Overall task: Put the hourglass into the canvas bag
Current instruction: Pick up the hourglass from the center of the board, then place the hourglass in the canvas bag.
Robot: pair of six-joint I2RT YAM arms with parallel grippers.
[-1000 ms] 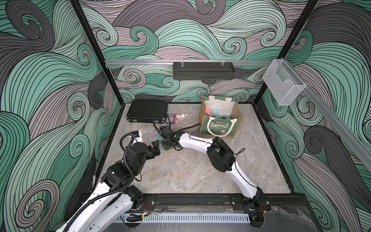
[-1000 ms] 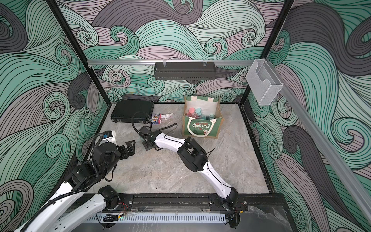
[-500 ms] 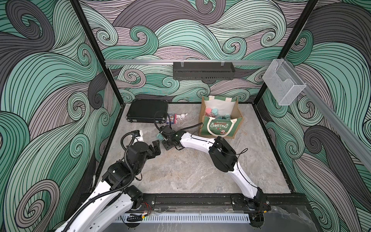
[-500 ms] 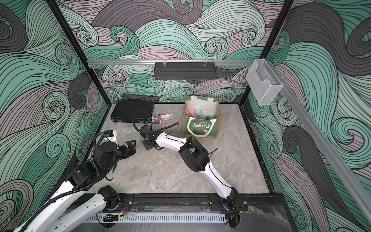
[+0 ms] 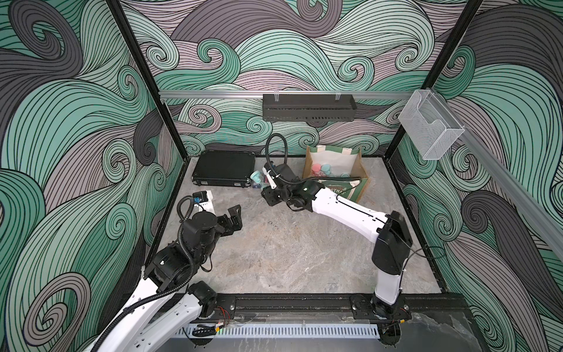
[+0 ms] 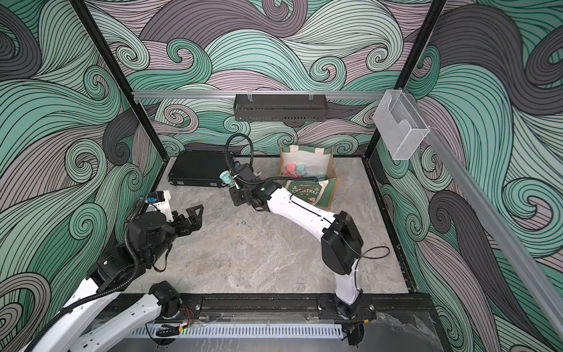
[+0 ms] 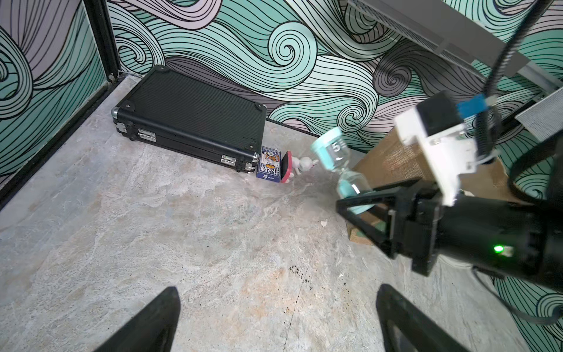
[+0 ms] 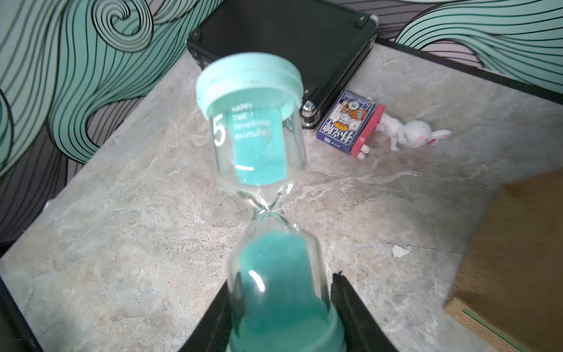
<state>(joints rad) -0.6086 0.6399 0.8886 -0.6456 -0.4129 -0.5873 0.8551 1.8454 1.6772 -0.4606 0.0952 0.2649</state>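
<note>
While the right pincer (image 8: pixel 281 292) is clamped on the lower bulb of the hourglass (image 8: pixel 262 152), the hourglass hangs clear of the table (image 5: pixel 289 243), at 9 o'clock of the canvas bag (image 5: pixel 333 157). Pickup appears done; carry and release into the canvas bag remain. The left pincer (image 7: pixel 277 292) is spread apart and empty. Count: one hourglass, one canvas bag, one black case (image 5: pixel 224 167), one card box (image 7: pixel 269 164), one rabbit figure (image 7: pixel 304 164); pink and blue items inside the bag, number unclear.

The case (image 5: pixel 224 167) lies at the rear left of the table (image 5: pixel 289 259). The card box (image 7: pixel 269 164) sits just beside the case's right front corner, with the rabbit figurine (image 7: pixel 304 164) just right of the box. The canvas bag (image 5: pixel 332 157) stands at the rear right. The hourglass (image 8: pixel 265 195), gripped by the right gripper (image 8: pixel 281 289), is between case and bag, above the table.
</note>
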